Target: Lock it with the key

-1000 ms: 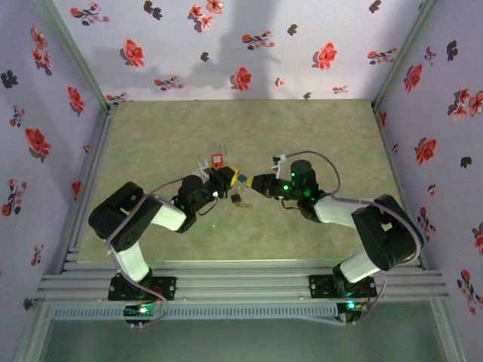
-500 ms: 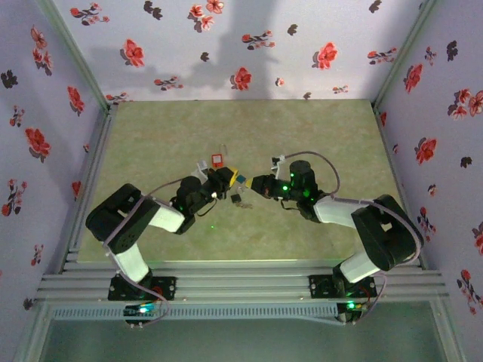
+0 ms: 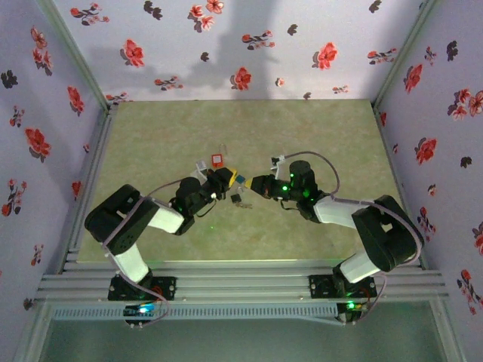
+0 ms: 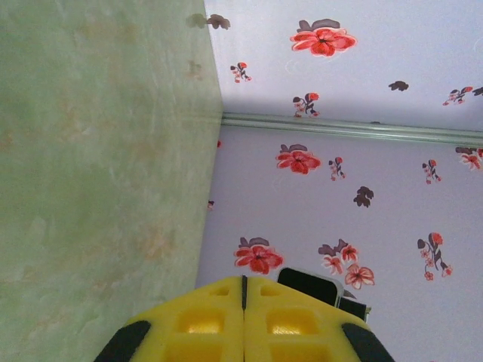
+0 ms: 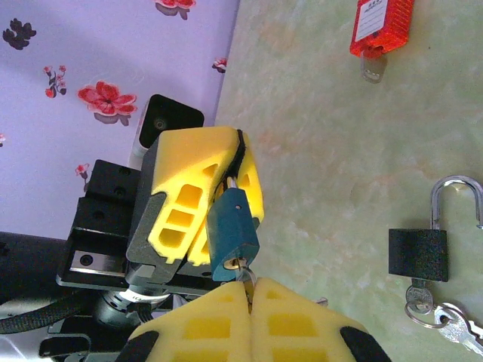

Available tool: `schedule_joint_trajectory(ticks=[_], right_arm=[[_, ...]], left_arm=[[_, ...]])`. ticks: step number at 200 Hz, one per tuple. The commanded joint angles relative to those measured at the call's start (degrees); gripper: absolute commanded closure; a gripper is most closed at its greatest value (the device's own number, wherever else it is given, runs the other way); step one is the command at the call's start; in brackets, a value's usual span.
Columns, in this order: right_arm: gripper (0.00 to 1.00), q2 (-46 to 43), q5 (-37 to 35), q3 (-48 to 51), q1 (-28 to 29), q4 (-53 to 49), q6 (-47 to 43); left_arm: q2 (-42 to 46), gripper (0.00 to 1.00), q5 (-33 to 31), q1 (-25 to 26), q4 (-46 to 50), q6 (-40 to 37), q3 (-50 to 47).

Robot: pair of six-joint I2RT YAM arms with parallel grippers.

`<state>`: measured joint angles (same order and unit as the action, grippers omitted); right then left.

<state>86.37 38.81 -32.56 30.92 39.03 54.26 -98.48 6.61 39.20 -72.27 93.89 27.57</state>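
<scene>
Two arms meet over the middle of the surface (image 3: 324,136), one steadying a lock for the other's key.

The left fingers (image 5: 196,170) clamp the teal padlock (image 5: 232,237) by its top, keyhole toward the right fingers (image 5: 290,320), which pinch the key (image 5: 245,277), seemingly at the keyhole. The right wrist view adds a red padlock (image 5: 379,26) and black padlock (image 5: 419,255) lying apart, while the left wrist view faces the wall (image 4: 362,151).

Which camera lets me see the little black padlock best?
The right wrist camera. There the small black square padlock lies on the green table, with its silver shackle swung open and silver keys at its base. The top camera gives just a tiny dark speck on the table.
</scene>
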Motion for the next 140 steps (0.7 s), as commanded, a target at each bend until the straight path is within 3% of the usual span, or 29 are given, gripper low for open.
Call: schedule_joint_trajectory(ticks=[1,140], right_arm=[[1.0,-1.7,0.5,-1.1,0.2,-1.3,-0.9],[1.0,-2.4,1.3,-1.5,0.3,-3.0,-1.7]], left_arm=[[1.8,1.0,-3.8,-0.9,-2.0,-1.7,-0.8],[2.9,1.0,-4.8,-1.6,-2.0,-1.8,-1.8]])
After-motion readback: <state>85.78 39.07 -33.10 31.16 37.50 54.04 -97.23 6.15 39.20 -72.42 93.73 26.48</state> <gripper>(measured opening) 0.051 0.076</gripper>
